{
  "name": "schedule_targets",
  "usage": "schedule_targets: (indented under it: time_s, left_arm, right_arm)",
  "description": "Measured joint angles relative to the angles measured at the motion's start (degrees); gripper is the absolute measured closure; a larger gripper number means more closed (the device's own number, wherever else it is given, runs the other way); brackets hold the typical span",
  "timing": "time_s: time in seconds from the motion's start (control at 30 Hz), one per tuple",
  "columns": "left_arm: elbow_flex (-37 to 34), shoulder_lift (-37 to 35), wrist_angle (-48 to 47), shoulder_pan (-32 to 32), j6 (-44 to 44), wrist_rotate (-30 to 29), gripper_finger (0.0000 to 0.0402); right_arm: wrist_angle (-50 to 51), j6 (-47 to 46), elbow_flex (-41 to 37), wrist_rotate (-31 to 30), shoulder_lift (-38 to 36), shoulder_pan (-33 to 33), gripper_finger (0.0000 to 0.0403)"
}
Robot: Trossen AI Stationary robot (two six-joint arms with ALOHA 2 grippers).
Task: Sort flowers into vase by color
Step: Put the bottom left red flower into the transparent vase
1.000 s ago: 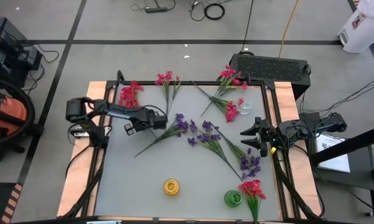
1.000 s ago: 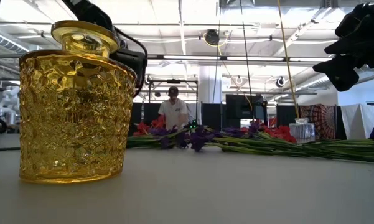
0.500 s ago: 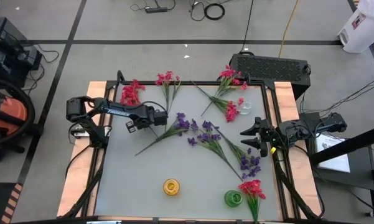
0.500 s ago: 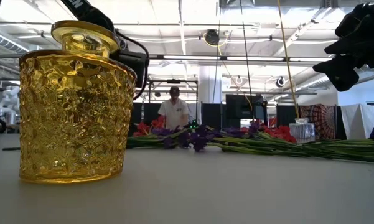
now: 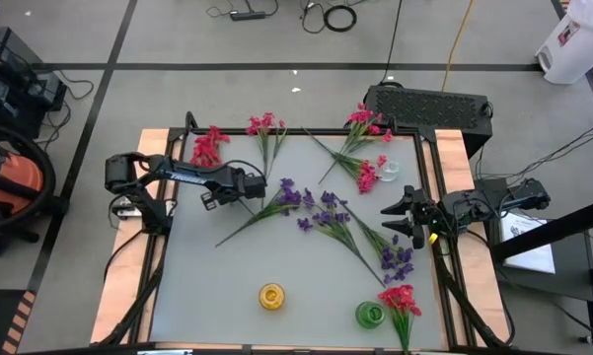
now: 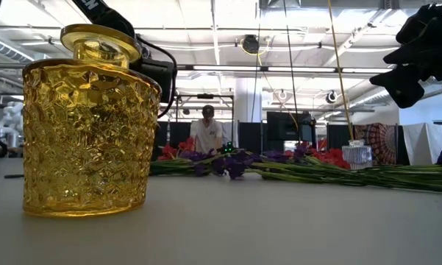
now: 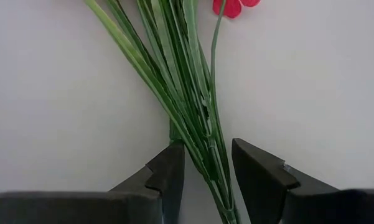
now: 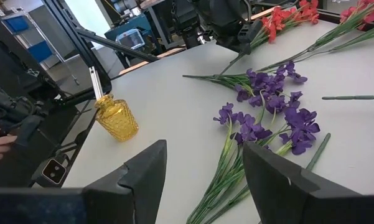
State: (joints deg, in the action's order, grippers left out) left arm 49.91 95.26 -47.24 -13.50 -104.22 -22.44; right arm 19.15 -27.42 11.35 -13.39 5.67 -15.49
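Grey table (image 5: pixel 276 256) under both arms; the left gripper (image 7: pixel 206 171) straddles the stems of a red flower sprig (image 7: pixel 180 81) — fingers apart, not clamped; purple flowers (image 8: pixel 267 118) lie just ahead of the right gripper (image 8: pixel 205 174), jaws parted and empty, above the table's right edge.

Pale grey table (image 5: pixel 227 276), wood-edged. Red, pink, purple artificial flower sprigs (image 5: pixel 331 212) across far half. Yellow glass vase (image 5: pixel 271 295), green glass vase (image 5: pixel 370 315) at near edge; small clear vase (image 5: pixel 390 172) by right edge.
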Motion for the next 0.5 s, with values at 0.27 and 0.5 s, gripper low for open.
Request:
schedule_targets:
  time_s: [0.27,0.5]
  left_arm:
    - [0.0,0.0,0.1,0.0,0.0,0.1,0.0261]
    - [0.0,0.0,1.1,0.0,2.9,0.4,0.0322]
  right_arm:
    - [0.0,0.0,0.0,0.0,0.0,0.0,0.02]
    - [0.0,0.0,0.0,0.0,0.0,0.0,0.02]
